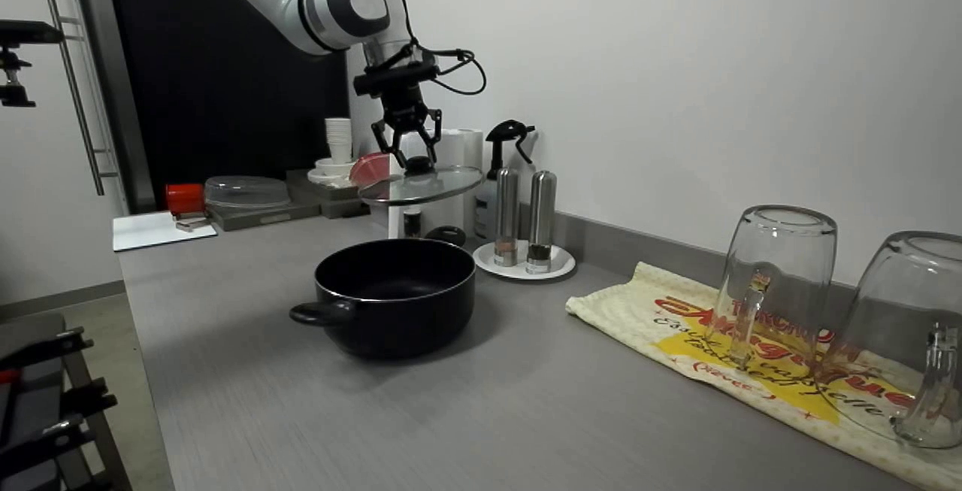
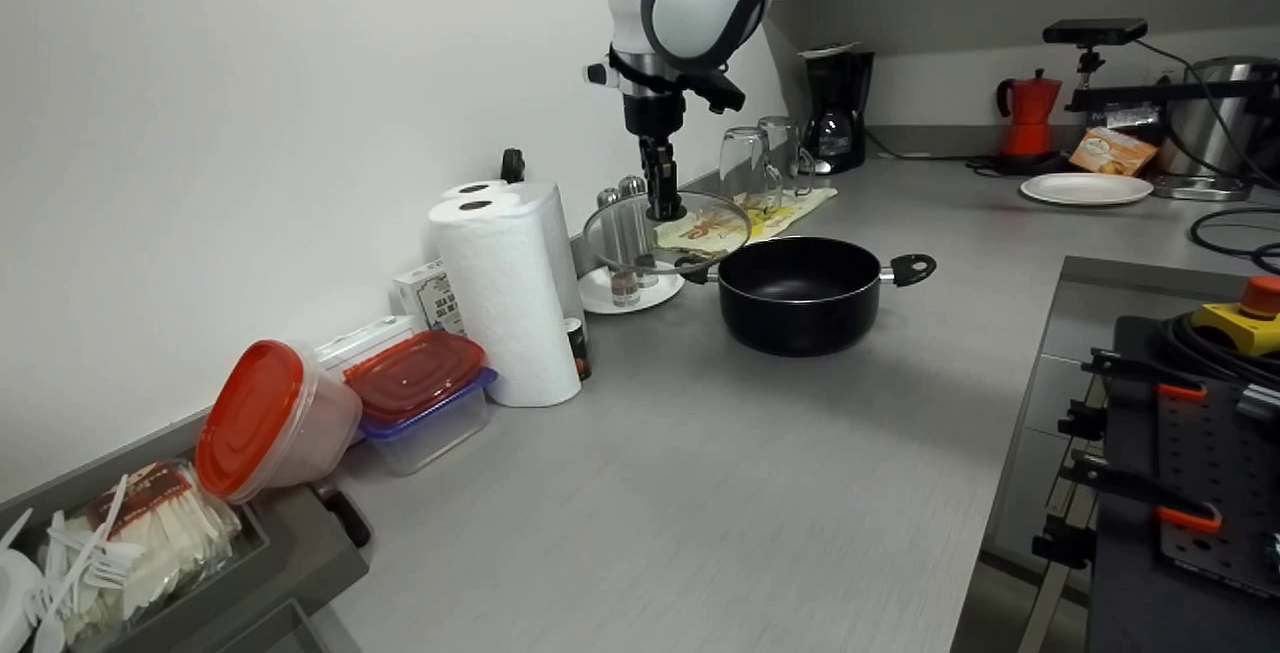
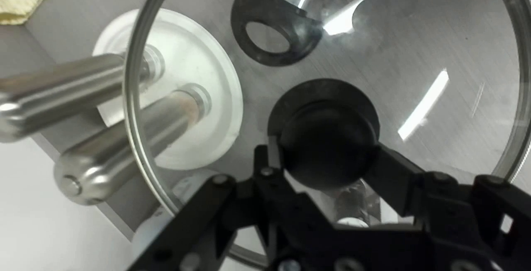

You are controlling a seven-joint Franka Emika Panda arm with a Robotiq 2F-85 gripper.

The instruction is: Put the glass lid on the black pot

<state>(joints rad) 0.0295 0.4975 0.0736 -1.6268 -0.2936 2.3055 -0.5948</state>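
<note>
One claw [image 1: 418,161] pinches one round glass lid [image 1: 422,189] by its knob [image 3: 327,146], apart from one matte-black pot [image 1: 394,303]. Two clear mugs [image 1: 782,288] line the tabletop's [image 1: 301,416] wall-side edge.

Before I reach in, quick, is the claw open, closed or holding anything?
Claw: closed on the knob, holding the lid in the air, not yet on the pot.
</note>
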